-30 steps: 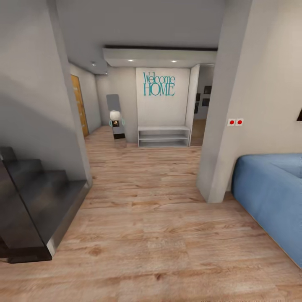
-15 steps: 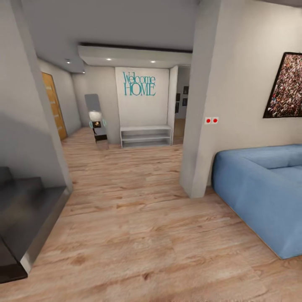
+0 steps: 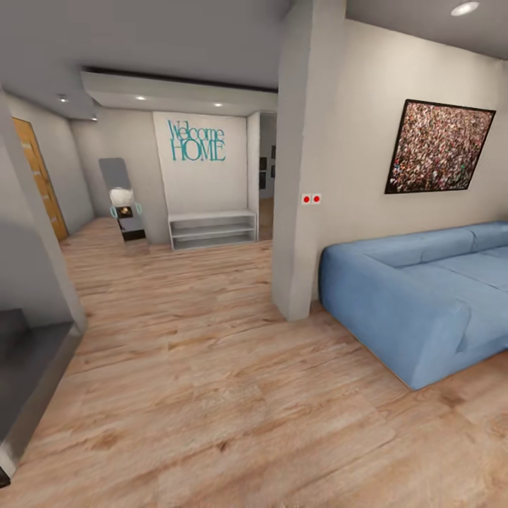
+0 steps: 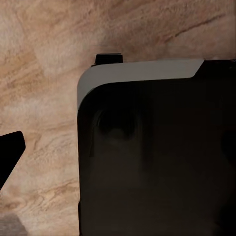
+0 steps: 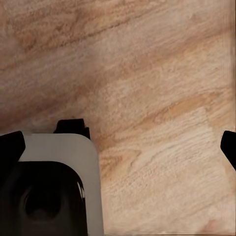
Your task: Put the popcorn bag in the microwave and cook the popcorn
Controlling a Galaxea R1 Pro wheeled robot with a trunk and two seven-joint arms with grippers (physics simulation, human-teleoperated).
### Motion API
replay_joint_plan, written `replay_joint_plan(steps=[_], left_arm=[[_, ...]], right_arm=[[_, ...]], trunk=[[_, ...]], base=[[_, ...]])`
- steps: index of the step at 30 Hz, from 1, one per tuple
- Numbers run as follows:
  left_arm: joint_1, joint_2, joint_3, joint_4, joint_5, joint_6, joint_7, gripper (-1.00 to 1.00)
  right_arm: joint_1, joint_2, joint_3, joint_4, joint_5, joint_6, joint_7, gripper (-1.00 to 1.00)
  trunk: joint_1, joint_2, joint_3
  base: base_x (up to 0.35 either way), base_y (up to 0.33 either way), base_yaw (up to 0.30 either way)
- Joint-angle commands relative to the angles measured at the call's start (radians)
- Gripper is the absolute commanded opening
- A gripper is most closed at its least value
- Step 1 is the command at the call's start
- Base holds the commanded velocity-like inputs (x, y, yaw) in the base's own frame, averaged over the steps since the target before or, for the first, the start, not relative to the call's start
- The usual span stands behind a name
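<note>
Robot in transit; the popcorn bag, the microwave and the kitchen bench are not in sight, so which way the bag lies from either gripper, how its long axis runs, and which arm is nearer cannot be judged from here. Head view looks over a light wood floor point(image 3: 212, 367) toward a far hallway wall with teal "Welcome HOME" lettering point(image 3: 196, 140), a low white shelf unit point(image 3: 212, 229) below it, and a tall grey stand point(image 3: 124, 208) to its left. A grey pillar point(image 3: 300, 162) stands at centre; right of it, a blue sofa point(image 3: 416, 296) against the wall under a dark framed picture point(image 3: 437, 147). An orange-brown door point(image 3: 39, 180) sits far left, and a dark low block point(image 3: 28, 367) lies at near left. Both wrist views point down at floor planks past a dark body with a pale grey edge point(image 4: 142, 147) point(image 5: 49, 187), likely the robot's own. Only black finger tips show at the picture edges; spread of either gripper: cannot tell. Against the earlier frames, the whole head picture has slid leftward, so the camera has swung right: more of the sofa and the whole picture have come in, and the dark block has mostly left. Judgement: still searching for the kitchen; no reach is due yet.
</note>
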Motion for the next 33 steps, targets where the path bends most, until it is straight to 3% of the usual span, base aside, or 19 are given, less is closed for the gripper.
replay_joint_plan(steps=[1, 5, 10, 14, 20, 28, 33], left_arm=[[0.0, 0.002, 0.001, 0.0, 0.001, -0.003, 0.0, 1.0], [-0.007, 0.009, 0.002, -0.001, 0.002, -0.047, 0.0, 1.0], [-0.095, 0.008, -0.002, -0.001, 0.001, -0.113, 0.0, 1.0], [-0.127, 0.003, -0.005, -0.001, 0.001, -0.13, 0.0, 1.0], [-0.132, -0.016, -0.005, -0.002, 0.002, -0.134, 0.0, 1.0], [-0.123, -0.018, 0.0, -0.016, 0.006, -0.138, 0.0, 1.0], [-0.057, -0.017, -0.001, -0.009, 0.005, -0.137, 0.0, 1.0]], right_arm=[[-0.001, 0.0, -0.005, 0.001, -0.001, -0.012, 0.0, 1.0], [-0.002, -0.001, -0.006, 0.0, -0.001, -0.031, 0.0, 1.0], [-0.028, -0.018, -0.024, -0.08, -0.002, -0.034, 0.0, 1.0], [-0.068, -0.02, -0.042, -0.102, -0.002, -0.034, 0.0, 1.0], [-0.077, -0.019, -0.045, -0.107, -0.002, -0.035, 0.0, 1.0], [-0.078, -0.016, -0.045, -0.105, -0.002, -0.034, 0.0, 1.0], [-0.076, -0.014, -0.044, -0.101, -0.002, -0.034, 0.001, 1.0]], trunk=[[0.0, -0.001, -0.001], [0.0, -0.001, -0.001], [0.0, -0.001, -0.001], [0.0, -0.001, -0.001], [0.0, -0.001, -0.001], [0.0, -0.001, -0.001], [0.0, -0.001, -0.001]], base=[[-0.135, 0.0, -0.299], [-0.045, 0.0, -0.299], [-0.006, 0.0, -0.299], [-0.001, 0.0, -0.299], [0.0, 0.0, -0.299], [0.0, 0.0, -0.299], [0.0, 0.0, -0.299]])
